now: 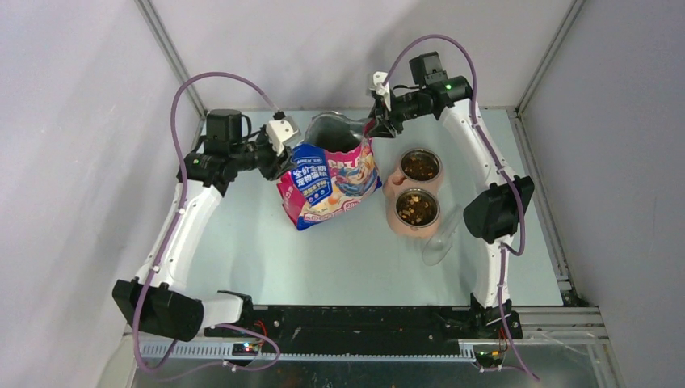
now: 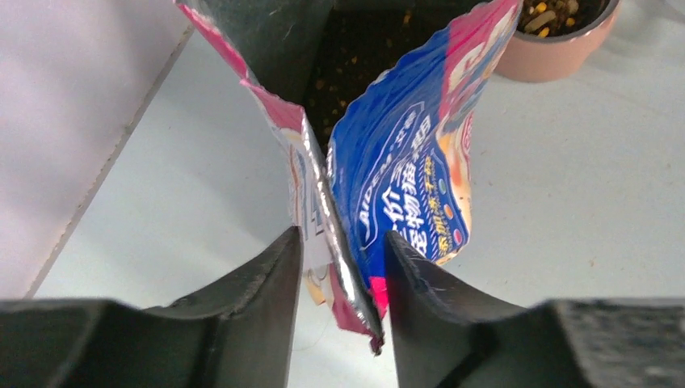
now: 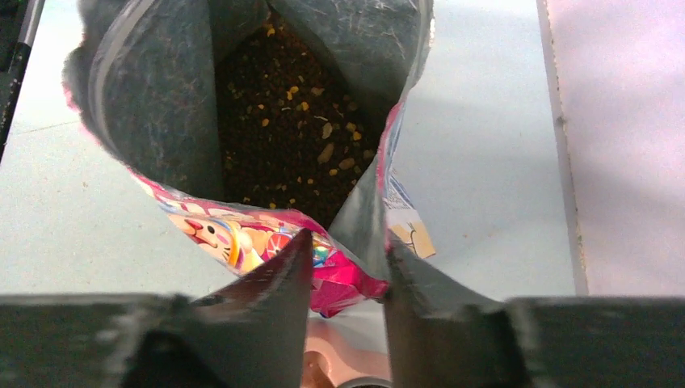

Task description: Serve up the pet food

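The pink and blue cat bag (image 1: 331,186) stands in the middle of the table with its mouth wide open. Dark brown pet food (image 3: 291,121) lies inside it, also seen in the left wrist view (image 2: 355,56). My left gripper (image 1: 289,158) is at the bag's left top corner. In its own view (image 2: 339,267) the jaws stand apart, with the bag's side seam (image 2: 323,210) loose between them. My right gripper (image 1: 378,121) is at the right top corner. Its jaws (image 3: 349,271) also stand apart, around a crumpled pink fold (image 3: 343,283).
Two steel bowls (image 1: 421,166) (image 1: 417,208), both holding kibble, sit in a pink stand (image 1: 393,184) right of the bag. A clear plastic scoop (image 1: 440,242) lies on the table in front of them. Grey walls enclose the table on the left, right and back.
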Robot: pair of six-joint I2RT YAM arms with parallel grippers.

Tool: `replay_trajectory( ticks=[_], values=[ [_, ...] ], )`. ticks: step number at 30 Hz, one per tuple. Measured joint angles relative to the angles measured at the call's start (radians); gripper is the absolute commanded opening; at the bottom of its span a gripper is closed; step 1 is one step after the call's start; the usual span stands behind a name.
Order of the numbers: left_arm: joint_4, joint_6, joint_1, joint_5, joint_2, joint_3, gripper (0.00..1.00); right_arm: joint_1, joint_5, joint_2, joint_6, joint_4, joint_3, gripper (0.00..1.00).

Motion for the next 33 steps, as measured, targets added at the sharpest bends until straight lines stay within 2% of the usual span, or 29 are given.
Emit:
replay_trajectory(
  ticks=[1,2,5,9,13,18,26,27,28,30,31,32,33],
  values=[
    [-0.004,0.007,0.002,-0.005,0.001,0.0,0.37,0.0,0.003,0.0,-0.001,0.003,0.0,0.25],
    [-0.008,0.015,0.005,-0.007,0.001,0.0,0.28,0.0,0.008,0.0,0.001,0.006,0.0,0.22],
    [-0.019,0.026,0.023,0.0,0.001,0.0,0.15,0.001,0.027,0.0,0.005,0.02,-0.001,0.0],
    [-0.046,0.034,0.06,0.023,0.001,0.0,0.01,-0.006,0.05,-0.014,0.039,0.067,-0.037,0.0],
    [-0.067,0.04,0.118,0.065,0.0,0.0,0.0,-0.016,0.068,-0.06,0.079,0.097,-0.091,0.0],
    [-0.106,0.059,0.229,0.146,-0.003,0.002,0.0,-0.013,0.075,-0.144,0.076,0.04,-0.156,0.0],
    [-0.171,0.113,0.252,0.238,-0.018,0.002,0.0,-0.015,0.036,-0.212,0.027,-0.043,-0.237,0.0],
    [-0.173,0.113,0.253,0.241,-0.018,0.003,0.01,-0.015,0.032,-0.212,0.023,-0.046,-0.238,0.0],
    [-0.181,0.113,0.254,0.246,-0.017,0.007,0.12,-0.015,0.029,-0.212,0.019,-0.051,-0.238,0.0],
    [-0.211,0.123,0.254,0.249,-0.009,0.026,0.37,-0.013,0.027,-0.216,0.008,-0.059,-0.242,0.1],
    [-0.225,0.132,0.254,0.248,-0.005,0.038,0.42,-0.012,0.031,-0.218,0.006,-0.063,-0.243,0.19],
    [-0.238,0.137,0.258,0.244,-0.002,0.059,0.5,-0.011,0.035,-0.219,0.001,-0.065,-0.245,0.24],
    [-0.242,0.146,0.26,0.243,-0.002,0.075,0.52,-0.01,0.042,-0.22,-0.003,-0.068,-0.247,0.31]
  ],
)
